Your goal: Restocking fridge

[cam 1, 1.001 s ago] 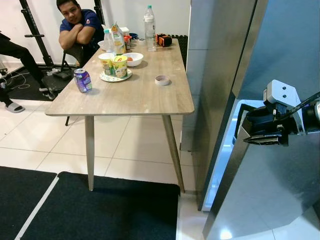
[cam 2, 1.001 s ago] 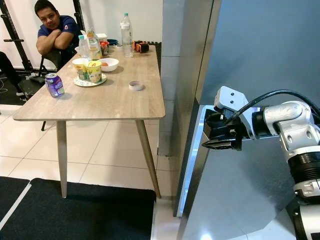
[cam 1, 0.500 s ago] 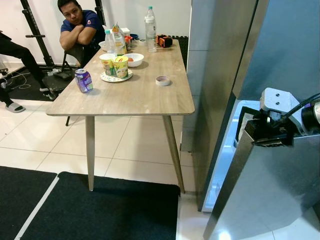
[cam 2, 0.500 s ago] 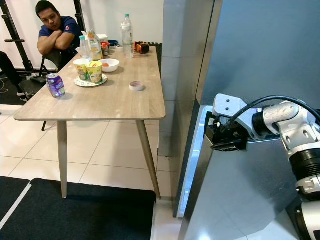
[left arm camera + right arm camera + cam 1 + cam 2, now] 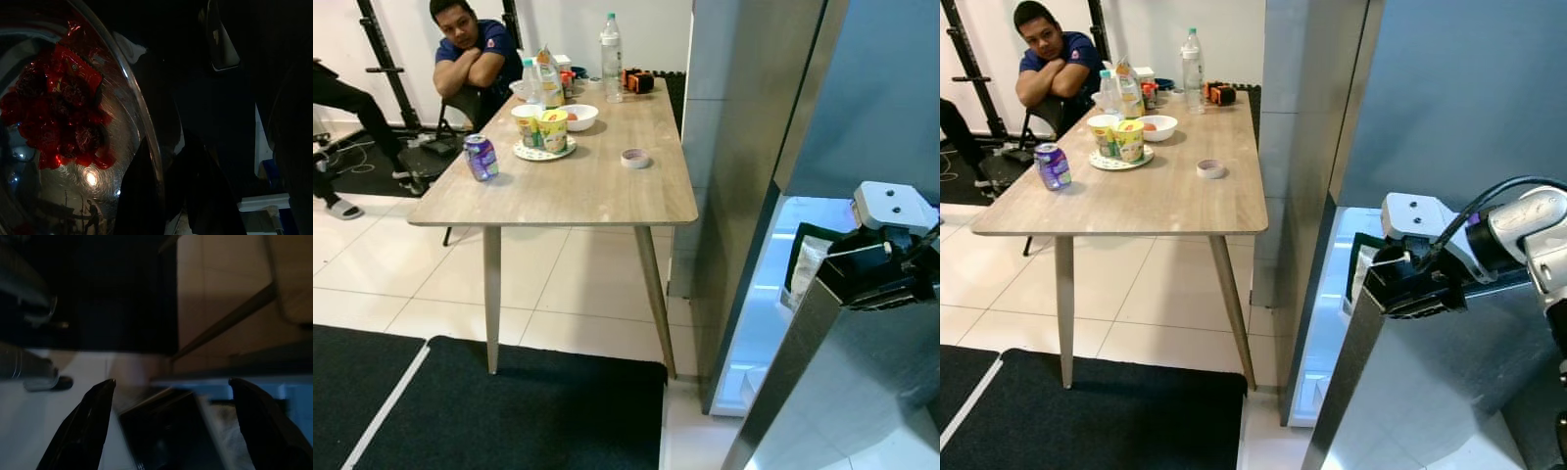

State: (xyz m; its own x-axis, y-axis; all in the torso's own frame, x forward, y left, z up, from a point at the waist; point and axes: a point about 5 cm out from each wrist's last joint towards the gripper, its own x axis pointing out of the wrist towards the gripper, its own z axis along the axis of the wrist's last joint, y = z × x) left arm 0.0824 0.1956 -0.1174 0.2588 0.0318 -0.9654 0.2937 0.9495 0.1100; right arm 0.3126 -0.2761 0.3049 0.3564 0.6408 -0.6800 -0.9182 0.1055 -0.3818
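Note:
The tall grey fridge (image 5: 744,147) stands to my right, its door (image 5: 862,392) pulled partly out and the lit interior (image 5: 769,294) showing in the gap. My right gripper (image 5: 1412,284) is at the door's free edge at its top corner. In the right wrist view its fingers (image 5: 90,426) are spread wide, open. A white packet (image 5: 803,266) sits on the door's inner side. In the dark left wrist view my left gripper (image 5: 168,196) is closed over the rim of a shiny metal bowl (image 5: 115,161) holding red wrapped sweets (image 5: 58,117).
A wooden table (image 5: 587,196) stands left of the fridge with a purple can (image 5: 480,157), noodle cups (image 5: 540,127), a white bowl (image 5: 578,116), a water bottle (image 5: 611,44) and a tape roll (image 5: 634,158). A person (image 5: 470,54) sits behind it. A black mat (image 5: 509,411) covers the floor.
The fridge door has swung further out with my right gripper on its edge, moving right and toward me. More of the lit interior shows.

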